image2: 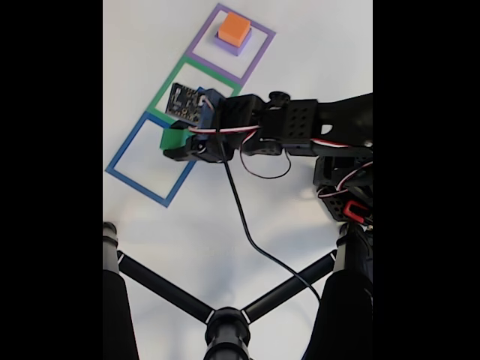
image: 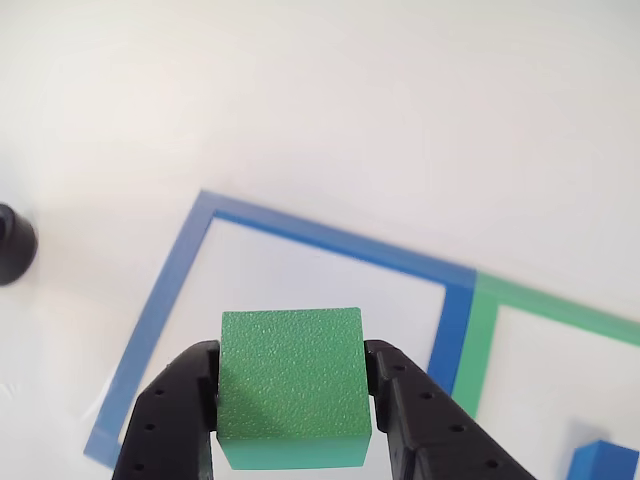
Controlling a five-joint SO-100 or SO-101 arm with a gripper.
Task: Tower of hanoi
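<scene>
A green cube (image: 291,385) sits clamped between my black gripper's (image: 291,400) two fingers, held above the blue taped square (image: 165,290). In the fixed view the same green cube (image2: 172,138) hangs at the gripper (image2: 176,144) over the blue square's (image2: 124,150) right part. A blue block (image: 603,462) lies inside the green taped square (image: 480,340) at the lower right. Farther off, an orange cube (image2: 234,28) rests on a purple block (image2: 231,46) within the purple square (image2: 202,39).
The three taped squares lie in a diagonal row on a white table. A black tripod-like stand (image2: 225,322) spreads across the near side in the fixed view. The arm's cables (image2: 247,225) trail over the table. A dark round object (image: 14,243) sits at the left edge.
</scene>
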